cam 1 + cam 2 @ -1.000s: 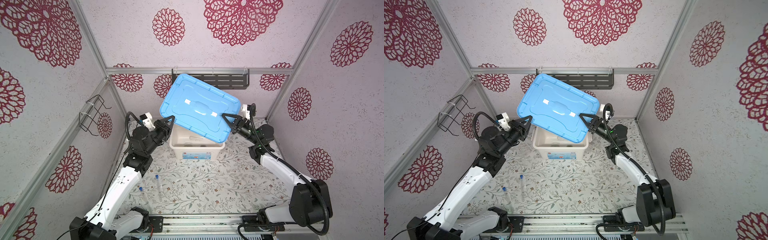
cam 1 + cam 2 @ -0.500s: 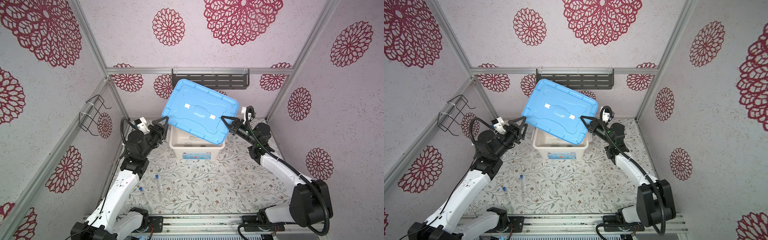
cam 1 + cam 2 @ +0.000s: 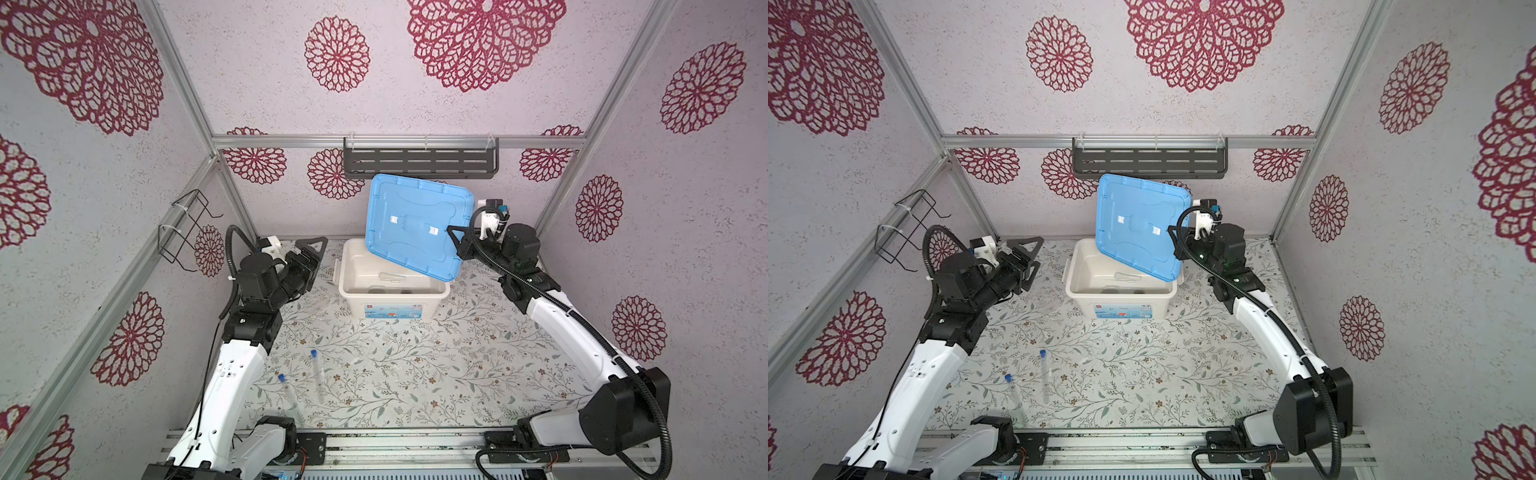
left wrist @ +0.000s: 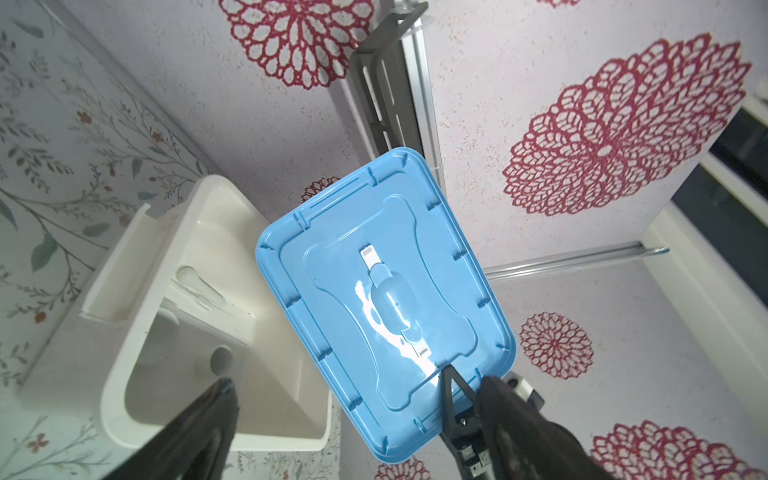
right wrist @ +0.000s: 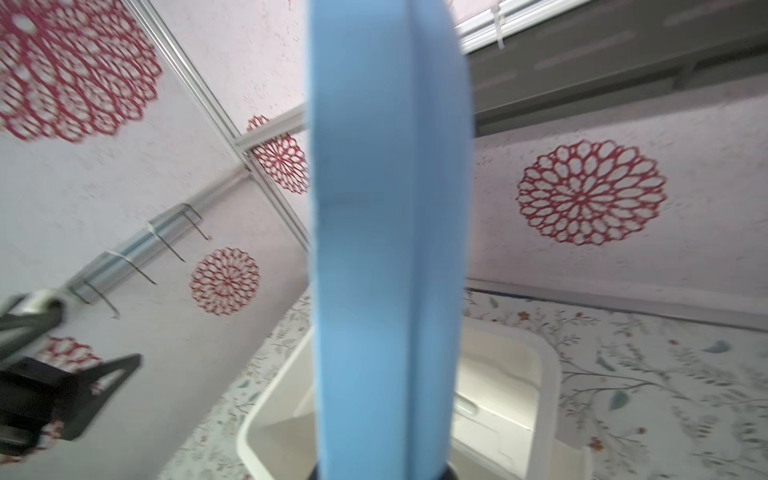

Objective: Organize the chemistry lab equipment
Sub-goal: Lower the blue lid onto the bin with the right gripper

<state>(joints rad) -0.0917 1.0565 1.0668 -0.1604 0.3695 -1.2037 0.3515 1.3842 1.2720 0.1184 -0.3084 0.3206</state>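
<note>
A blue lid [image 3: 415,228] [image 3: 1138,224] hangs tilted over the right part of an open white bin [image 3: 341,274] [image 3: 1073,286]. My right gripper [image 3: 455,245] [image 3: 1177,245] is shut on the lid's right edge, which looks edge-on in the right wrist view [image 5: 390,249]. Left of the bin, my left gripper [image 3: 313,259] [image 3: 1030,257] [image 4: 357,382] stands open and holds nothing. Inside the bin lie a thin pale stick-like piece [image 3: 390,275] [image 4: 199,286] and a small round white dish [image 4: 221,360]. Two clear tubes with blue caps [image 3: 318,374] [image 3: 289,390] lie on the table at the front left.
A black slotted shelf [image 3: 419,162] hangs on the back wall just above the lid. A black wire holder [image 3: 187,232] sticks out from the left wall beside my left arm. The bin stands against the back of the floral table.
My left gripper has opened, let go of the lid and drawn back to the left. The lid, now held only by my right gripper, has sunk and swung right.
</note>
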